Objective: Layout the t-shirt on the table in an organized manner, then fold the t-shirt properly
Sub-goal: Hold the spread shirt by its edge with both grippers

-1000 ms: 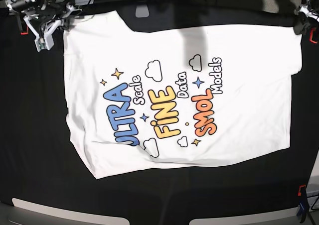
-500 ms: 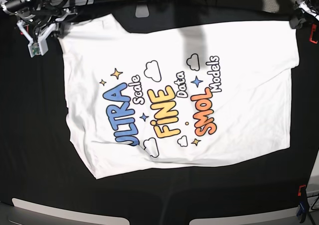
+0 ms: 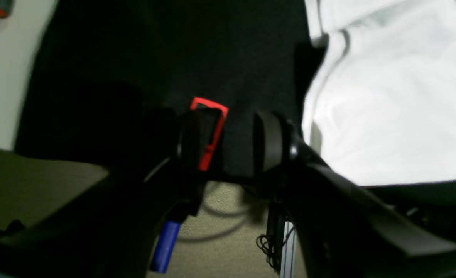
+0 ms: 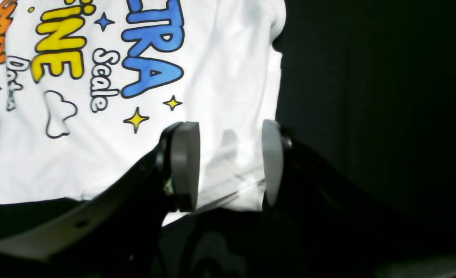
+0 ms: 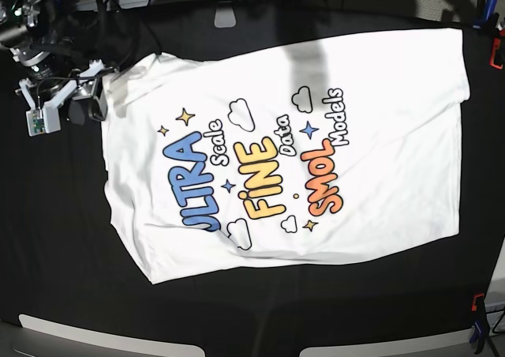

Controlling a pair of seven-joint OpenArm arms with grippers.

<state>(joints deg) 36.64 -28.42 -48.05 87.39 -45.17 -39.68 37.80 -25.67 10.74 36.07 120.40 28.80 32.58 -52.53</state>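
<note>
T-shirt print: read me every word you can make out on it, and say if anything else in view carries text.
All of it is on the t-shirt:
"ULTRA" in blue; its first letter is partly lost in a fold
"Scale" in small white outlined script
"FiNE" in yellow
"Data" in small white outlined script
"SMOL" in orange
"Models" in small white outlined script
Nothing readable on the table or the red clamp.
</note>
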